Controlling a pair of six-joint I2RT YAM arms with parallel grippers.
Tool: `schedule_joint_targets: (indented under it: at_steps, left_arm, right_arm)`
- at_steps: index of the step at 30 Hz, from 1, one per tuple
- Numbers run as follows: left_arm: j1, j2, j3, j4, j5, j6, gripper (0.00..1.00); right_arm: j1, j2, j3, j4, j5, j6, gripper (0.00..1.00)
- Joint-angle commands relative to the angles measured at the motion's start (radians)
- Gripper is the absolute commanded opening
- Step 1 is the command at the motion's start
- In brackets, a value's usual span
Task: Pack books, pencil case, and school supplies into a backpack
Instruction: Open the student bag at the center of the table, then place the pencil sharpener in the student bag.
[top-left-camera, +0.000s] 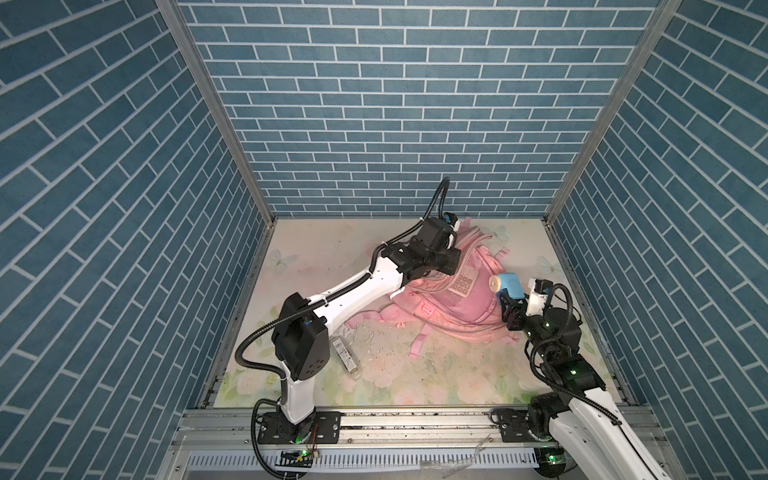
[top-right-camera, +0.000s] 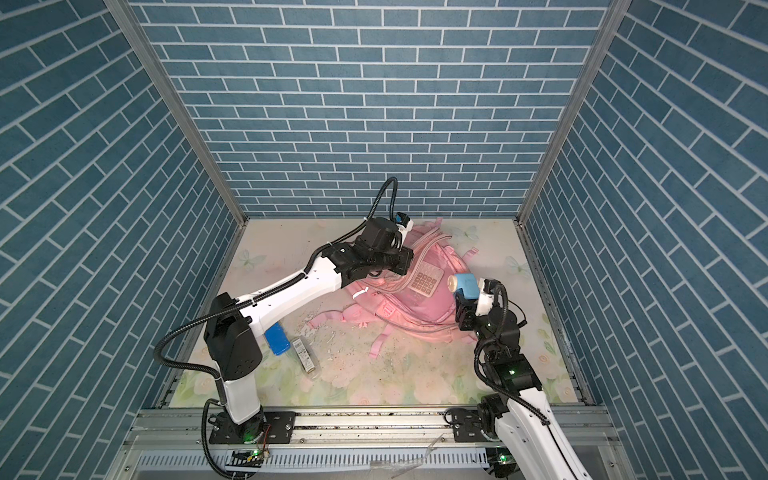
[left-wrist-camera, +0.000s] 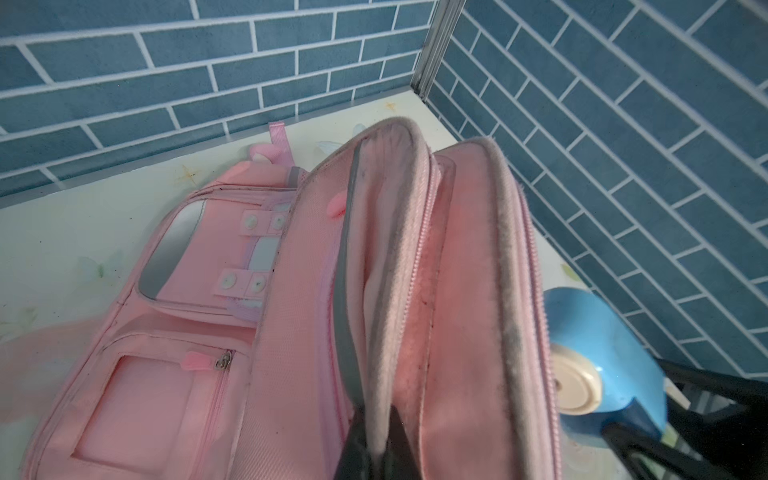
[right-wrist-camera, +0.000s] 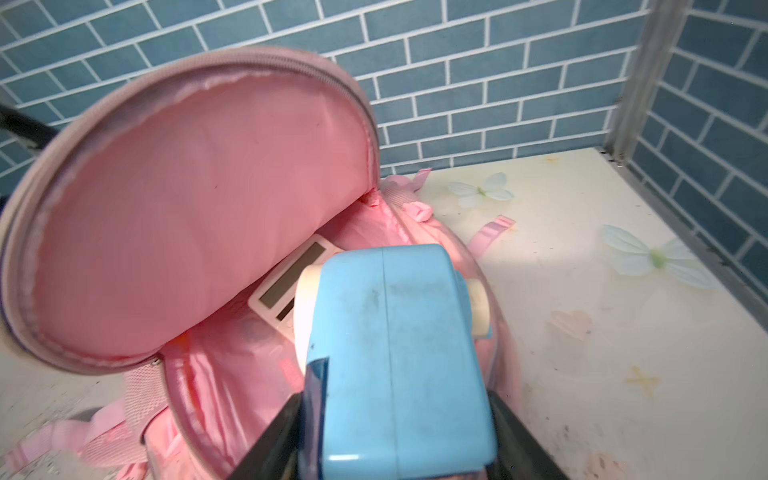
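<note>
The pale pink backpack (top-left-camera: 469, 303) (top-right-camera: 419, 309) lies at the back right of the table with its main flap raised. My left gripper (left-wrist-camera: 378, 449) is shut on the flap's grey-trimmed edge (left-wrist-camera: 395, 257) and holds it up. A white calculator (top-left-camera: 462, 283) (right-wrist-camera: 291, 278) lies inside the open compartment. My right gripper (right-wrist-camera: 395, 436) is shut on the light blue pencil sharpener (right-wrist-camera: 399, 365) (top-left-camera: 509, 284), held just above the backpack's right rim. The books are out of view. I cannot tell which thing is the pencil case.
A blue oblong item (top-right-camera: 277, 338) and a clear labelled case (top-left-camera: 346, 358) lie on the floral table (top-left-camera: 436, 374) beside the left arm. Pink straps (top-left-camera: 417, 345) trail forward. Brick-pattern walls close in the back and both sides.
</note>
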Motion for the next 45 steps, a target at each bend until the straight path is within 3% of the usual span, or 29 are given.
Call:
schedule_joint_targets:
  at_steps: [1, 5, 9, 15, 19, 23, 28, 34, 39, 43, 45]
  left_arm:
    - [0.005, -0.026, -0.005, 0.16, 0.118, -0.033, 0.0]
    - [0.014, -0.022, -0.009, 0.161, 0.143, -0.047, 0.0]
    - [0.018, -0.034, -0.008, 0.175, 0.157, -0.053, 0.0]
    - [0.019, -0.049, -0.01, 0.177, 0.172, -0.058, 0.0]
    - [0.02, -0.049, -0.011, 0.179, 0.178, -0.06, 0.0]
    - [0.019, -0.047, -0.025, 0.187, 0.195, -0.068, 0.0]
    - [0.019, -0.062, -0.048, 0.204, 0.212, -0.084, 0.0]
    - [0.016, -0.083, -0.056, 0.206, 0.232, -0.099, 0.0]
    - [0.008, -0.102, -0.082, 0.216, 0.24, -0.123, 0.0]
    - [0.001, -0.118, -0.126, 0.261, 0.253, -0.163, 0.0]
    - [-0.004, -0.118, -0.141, 0.281, 0.253, -0.181, 0.0]
  right_arm:
    - [0.031, 0.107, -0.018, 0.214, -0.09, 0.027, 0.22]
    - [0.107, 0.283, 0.001, 0.342, -0.059, -0.012, 0.22]
    - [0.151, 0.492, 0.094, 0.328, -0.083, -0.028, 0.22]
    - [0.188, 0.681, 0.138, 0.38, -0.163, -0.005, 0.22]
    - [0.22, 0.713, 0.173, 0.352, -0.262, -0.015, 0.22]
    - [0.239, 0.677, 0.159, 0.327, -0.273, -0.009, 0.22]
    - [0.238, 0.672, 0.125, 0.323, -0.22, -0.015, 0.22]
    - [0.237, 0.846, 0.238, 0.242, -0.196, -0.004, 0.22]
    - [0.237, 0.913, 0.306, 0.266, -0.08, 0.031, 0.24]
    - [0.236, 0.946, 0.359, 0.279, -0.002, 0.024, 0.29]
    - [0.233, 0.963, 0.383, 0.276, -0.018, 0.018, 0.42]
